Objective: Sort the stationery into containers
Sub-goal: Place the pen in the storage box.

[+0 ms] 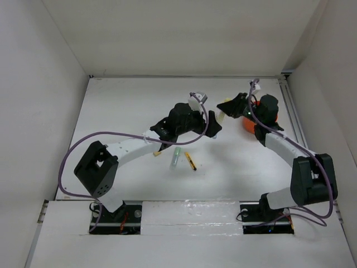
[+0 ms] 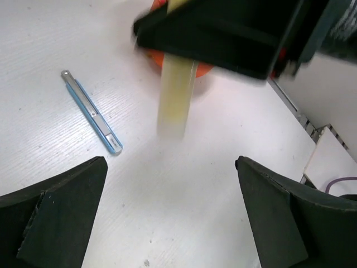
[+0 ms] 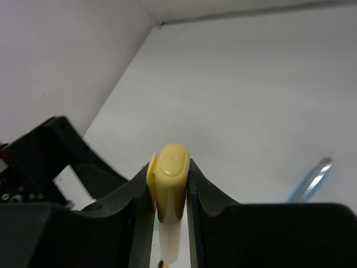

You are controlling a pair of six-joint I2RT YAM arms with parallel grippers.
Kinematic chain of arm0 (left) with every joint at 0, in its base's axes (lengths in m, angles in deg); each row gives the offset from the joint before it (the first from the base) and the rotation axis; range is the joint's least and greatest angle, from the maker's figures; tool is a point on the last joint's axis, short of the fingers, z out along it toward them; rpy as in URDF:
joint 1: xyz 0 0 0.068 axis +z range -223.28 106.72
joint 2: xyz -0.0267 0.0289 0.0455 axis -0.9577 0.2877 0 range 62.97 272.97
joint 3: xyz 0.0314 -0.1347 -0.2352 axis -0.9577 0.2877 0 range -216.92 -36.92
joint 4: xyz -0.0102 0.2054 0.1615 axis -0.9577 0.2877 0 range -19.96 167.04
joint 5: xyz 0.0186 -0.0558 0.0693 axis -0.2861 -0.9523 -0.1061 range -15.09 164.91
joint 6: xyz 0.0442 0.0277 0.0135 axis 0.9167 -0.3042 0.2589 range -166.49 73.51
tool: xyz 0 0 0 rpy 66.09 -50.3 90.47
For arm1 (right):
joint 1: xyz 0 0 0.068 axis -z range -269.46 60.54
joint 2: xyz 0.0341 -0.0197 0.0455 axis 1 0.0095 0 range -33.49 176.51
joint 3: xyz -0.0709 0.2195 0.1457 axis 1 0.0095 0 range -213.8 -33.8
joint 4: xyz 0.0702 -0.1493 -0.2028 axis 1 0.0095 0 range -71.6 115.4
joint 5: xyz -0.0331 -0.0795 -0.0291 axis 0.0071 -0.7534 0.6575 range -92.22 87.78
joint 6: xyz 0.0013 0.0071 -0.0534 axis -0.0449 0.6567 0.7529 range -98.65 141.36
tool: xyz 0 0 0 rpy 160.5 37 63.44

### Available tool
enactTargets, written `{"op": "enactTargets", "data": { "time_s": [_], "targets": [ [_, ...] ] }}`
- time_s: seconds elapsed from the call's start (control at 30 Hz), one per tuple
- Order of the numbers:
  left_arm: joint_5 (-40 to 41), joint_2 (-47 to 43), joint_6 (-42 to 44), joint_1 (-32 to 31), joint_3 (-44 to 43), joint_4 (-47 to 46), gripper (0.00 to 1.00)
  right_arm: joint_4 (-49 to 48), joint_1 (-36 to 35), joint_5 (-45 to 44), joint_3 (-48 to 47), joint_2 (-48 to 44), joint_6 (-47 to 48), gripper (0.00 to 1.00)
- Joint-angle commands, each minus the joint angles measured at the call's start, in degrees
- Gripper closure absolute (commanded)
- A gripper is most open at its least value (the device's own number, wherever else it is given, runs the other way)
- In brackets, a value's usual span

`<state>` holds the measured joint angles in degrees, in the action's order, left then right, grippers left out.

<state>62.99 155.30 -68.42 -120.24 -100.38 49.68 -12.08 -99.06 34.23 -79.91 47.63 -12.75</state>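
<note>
My right gripper (image 3: 170, 178) is shut on a yellow marker (image 3: 172, 173), cap end towards the camera. In the top view it (image 1: 232, 106) holds the marker (image 1: 222, 111) just left of the orange pot (image 1: 247, 124), which the arm partly hides. The left wrist view shows the marker (image 2: 177, 95) hanging above the table in front of the pot (image 2: 203, 70). My left gripper (image 2: 172, 162) is open and empty, close to the marker (image 1: 215, 127). A grey-blue utility knife (image 2: 92, 111) lies on the table. A pale green marker (image 1: 175, 158) and a short yellow-black pen (image 1: 191, 161) lie mid-table.
White walls enclose the table on three sides. A small tan piece (image 1: 157, 152) lies beside the left arm. The two arms are close together at the back right of the table.
</note>
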Motion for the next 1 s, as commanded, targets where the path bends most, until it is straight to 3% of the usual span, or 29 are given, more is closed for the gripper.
{"op": "enactTargets", "data": {
  "time_s": [0.0, 0.27, 0.43, 0.7, 0.97],
  "targets": [
    [2.07, -5.23, -0.82, -0.15, 0.88, -0.74, 0.0, -6.25, 6.43, 2.66, -5.03, 0.35, 7.62, 1.0],
    [3.49, -9.27, -1.01, -1.37, 3.17, -0.03, 0.0, -14.51, 20.23, 8.2, -11.89, 8.95, 10.29, 1.0],
    [3.49, -9.28, -0.48, -2.43, 3.17, -0.55, 0.0, -23.21, 26.12, 10.14, -13.83, 15.72, 4.85, 1.0],
    [4.1, -10.33, -0.39, -4.36, 3.7, -0.56, 0.0, -28.05, 30.34, 11.72, -16.38, 22.32, 2.82, 1.0],
    [4.1, -9.72, -0.39, -4.37, 4.22, -1.09, 0.0, -24.37, 31.48, 12.33, -19.63, 26.1, 3.96, 1.0]
  ]
}}
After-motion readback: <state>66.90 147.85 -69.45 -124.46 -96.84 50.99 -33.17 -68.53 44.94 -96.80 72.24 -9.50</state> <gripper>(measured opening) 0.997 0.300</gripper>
